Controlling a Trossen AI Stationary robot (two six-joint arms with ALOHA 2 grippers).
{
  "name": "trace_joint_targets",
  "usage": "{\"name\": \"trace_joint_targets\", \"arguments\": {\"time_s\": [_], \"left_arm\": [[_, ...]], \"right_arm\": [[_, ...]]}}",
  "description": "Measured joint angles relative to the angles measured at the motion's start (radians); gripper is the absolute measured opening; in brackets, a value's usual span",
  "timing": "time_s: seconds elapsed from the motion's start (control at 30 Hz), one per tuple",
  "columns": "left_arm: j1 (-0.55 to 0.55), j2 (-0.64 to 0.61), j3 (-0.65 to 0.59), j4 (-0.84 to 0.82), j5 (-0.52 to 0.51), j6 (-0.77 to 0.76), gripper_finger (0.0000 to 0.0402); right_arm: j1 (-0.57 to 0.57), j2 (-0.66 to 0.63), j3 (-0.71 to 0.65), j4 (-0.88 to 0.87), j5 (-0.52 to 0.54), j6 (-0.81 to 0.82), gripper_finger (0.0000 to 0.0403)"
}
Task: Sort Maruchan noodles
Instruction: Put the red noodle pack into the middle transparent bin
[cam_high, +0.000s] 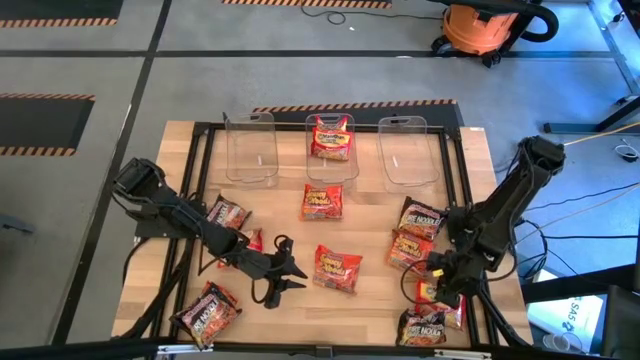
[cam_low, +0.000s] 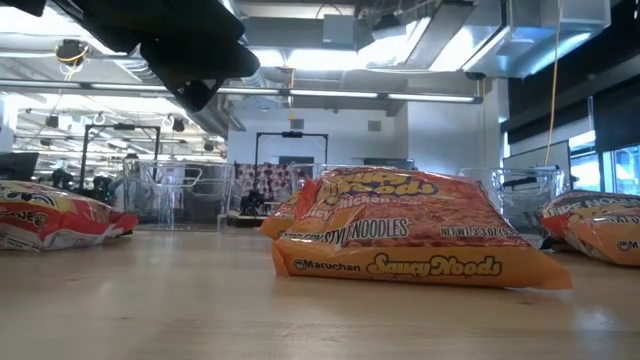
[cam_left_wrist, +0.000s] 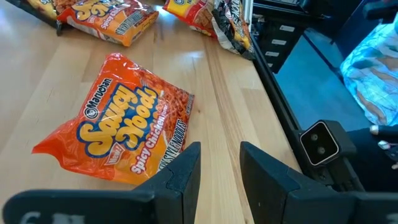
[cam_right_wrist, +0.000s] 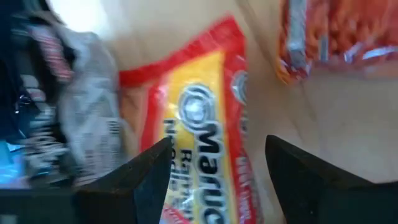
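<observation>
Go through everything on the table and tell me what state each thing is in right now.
Left bin: empty.
Middle bin: holds one packet.
Right bin: empty.
Left hand: open, beside the orange packet, holding nothing.
Right hand: open, over a red-and-yellow packet.

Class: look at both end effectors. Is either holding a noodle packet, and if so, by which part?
Neither. The left end effector is open beside an orange packet; the right end effector is open above a red-and-yellow packet, not gripping it.
</observation>
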Motion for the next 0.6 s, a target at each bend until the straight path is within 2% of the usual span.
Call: {"name": "trace_joint_targets", "arguments": {"time_s": [0.17, 0.4, 0.5, 0.6], "left_arm": [[0.004, 0.0, 0.0, 0.0, 0.0, 0.0, 0.0105], [0.022, 0.0, -0.001, 0.0, 0.0, -0.001, 0.0105], [0.027, 0.0, -0.001, 0.0, -0.002, -0.002, 0.0105], [0.027, 0.0, -0.001, 0.0, -0.026, -0.001, 0.0105]], "right_arm": [[0.0, 0.0, -0.069, 0.149, -0.009, 0.015, 0.0237], [0.0, 0.0, -0.124, 0.203, -0.044, 0.017, 0.0227], [0.0, 0.001, -0.131, 0.246, -0.037, 0.009, 0.0186], [0.0, 0.001, -0.132, 0.253, -0.026, -0.029, 0.0121]]}}
